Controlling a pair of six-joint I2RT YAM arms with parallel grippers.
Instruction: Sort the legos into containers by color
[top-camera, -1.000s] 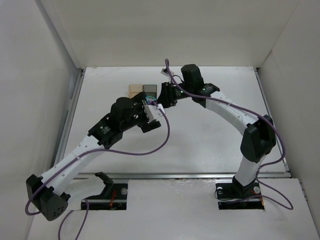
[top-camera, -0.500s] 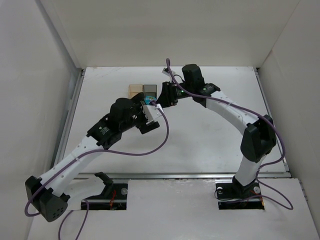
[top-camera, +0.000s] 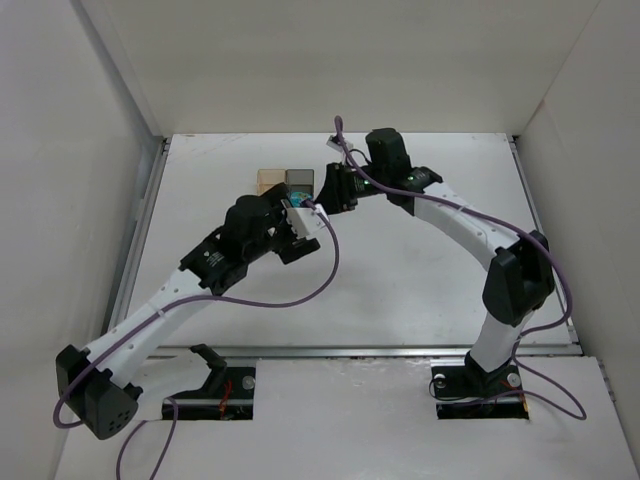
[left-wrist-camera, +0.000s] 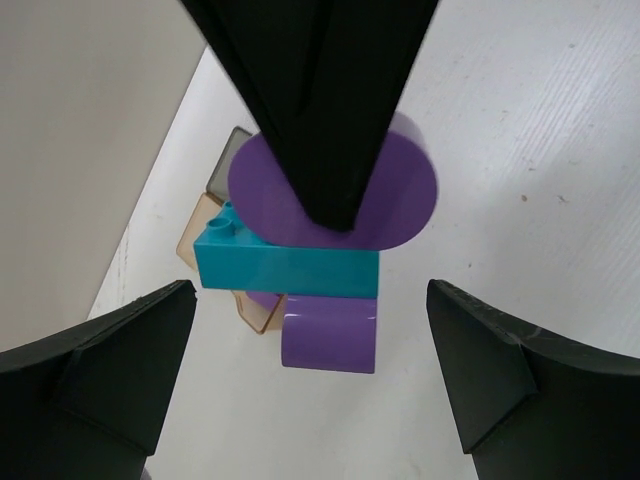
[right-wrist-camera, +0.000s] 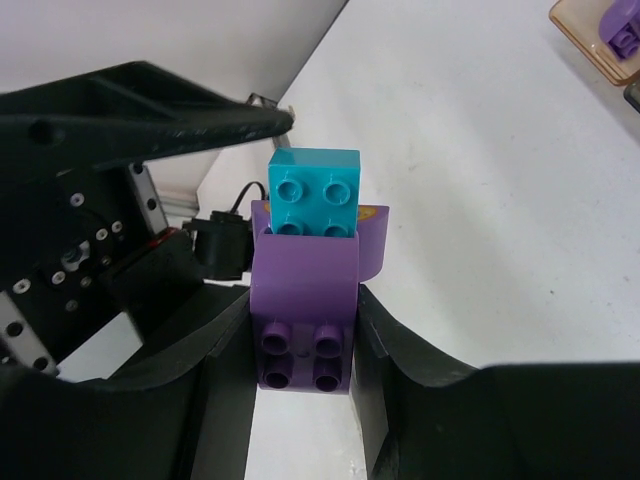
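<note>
I have the right jaws clamped narrow on a joined stack of legos, held up off the tabletop (top-camera: 420, 270) near the middle of the top view. A purple brick (right-wrist-camera: 305, 290) sits in the grip, and a teal brick (right-wrist-camera: 315, 190) pokes out beyond it, studs facing the right wrist camera. My read is that the stack is held up like this so the other arm can pull the colours apart, since they cannot be sorted while stuck together.

The left jaws stand wide and hold nothing. One finger (left-wrist-camera: 110, 370) shows at each lower corner of the left wrist view, and the stack sits between and beyond them, untouched.

The containers sit side by side just above the stack in the top view, the amber container (top-camera: 270, 181) on the left, touching the grey container (top-camera: 299, 179). The amber one holds a purple lego (right-wrist-camera: 622, 22), seen in the upper right corner of the right wrist view. What lies in the grey one I cannot tell.
</note>
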